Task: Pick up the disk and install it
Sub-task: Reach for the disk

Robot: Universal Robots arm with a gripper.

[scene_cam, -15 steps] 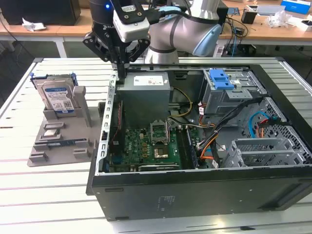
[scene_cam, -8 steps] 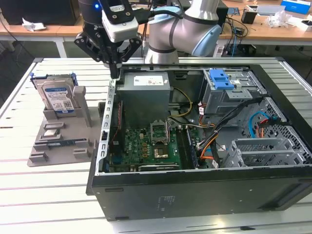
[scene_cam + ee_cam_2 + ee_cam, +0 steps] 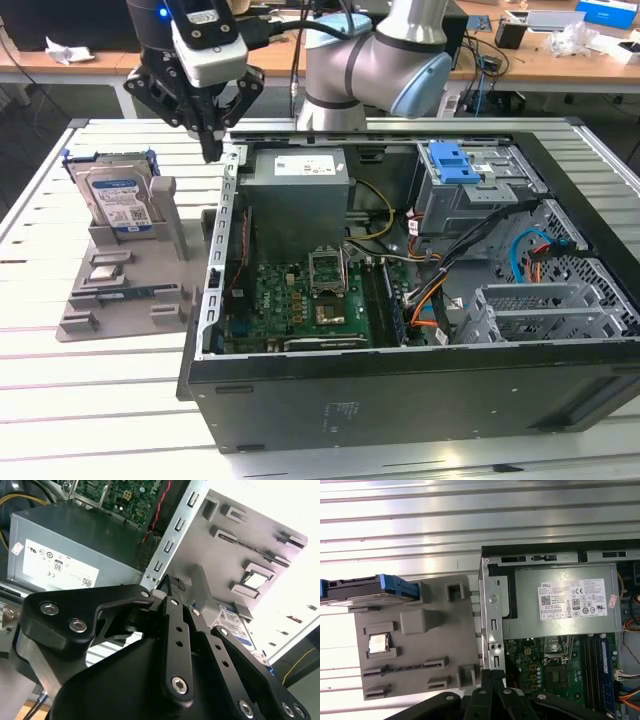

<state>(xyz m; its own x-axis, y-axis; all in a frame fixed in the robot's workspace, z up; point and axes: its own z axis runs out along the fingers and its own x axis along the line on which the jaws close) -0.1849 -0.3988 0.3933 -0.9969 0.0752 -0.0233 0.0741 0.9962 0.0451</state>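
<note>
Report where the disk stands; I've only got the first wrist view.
Observer: In the exterior view the disk stands upright in the grey holder, label facing the camera.
Operator: Give the tool's position.
Observer: The tool hangs by the computer case's wall on the exterior view's left, apart from the disk.
Operator: Describe the case's other end.
Observer: A silver cage topped by a blue latch sits there.

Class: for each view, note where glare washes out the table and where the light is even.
Second wrist view: the table beyond the grey holder is blown out to white. First wrist view: glare bleaches the table near the disk. Exterior view: even light, dimmer inside the computer case.
</note>
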